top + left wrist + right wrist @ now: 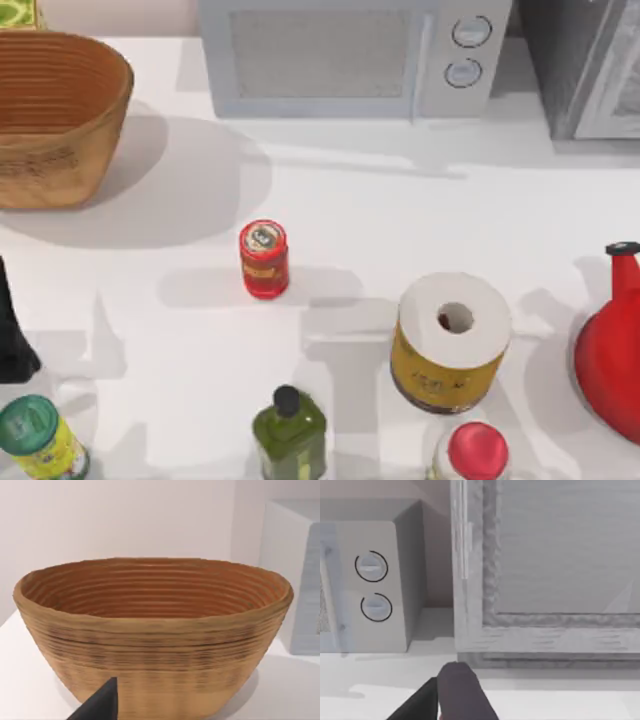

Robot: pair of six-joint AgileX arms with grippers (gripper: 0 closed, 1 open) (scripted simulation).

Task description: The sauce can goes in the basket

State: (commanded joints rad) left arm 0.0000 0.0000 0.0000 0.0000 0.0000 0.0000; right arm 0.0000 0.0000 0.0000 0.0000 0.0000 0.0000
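Observation:
The sauce can (264, 259), small and red with a silvery top and a yellow label, stands upright on the white table a little left of centre. The basket (60, 150), large, woven and light brown, sits at the far left; its ribbed wall (150, 645) faces the left wrist camera. My left arm (12, 335) is a dark shape at the table's left edge, left of the can and in front of the basket. A dark part of my left gripper (100, 705) sits low before the basket. A dark part of my right gripper (460, 692) faces the grey cabinet.
A microwave (350, 55) and a grey cabinet (590, 65) line the back. A paper roll (450, 340), red kettle (610, 350), green bottle (288, 430), green-lidded yellow jar (38, 438) and red-capped bottle (475, 452) crowd the front.

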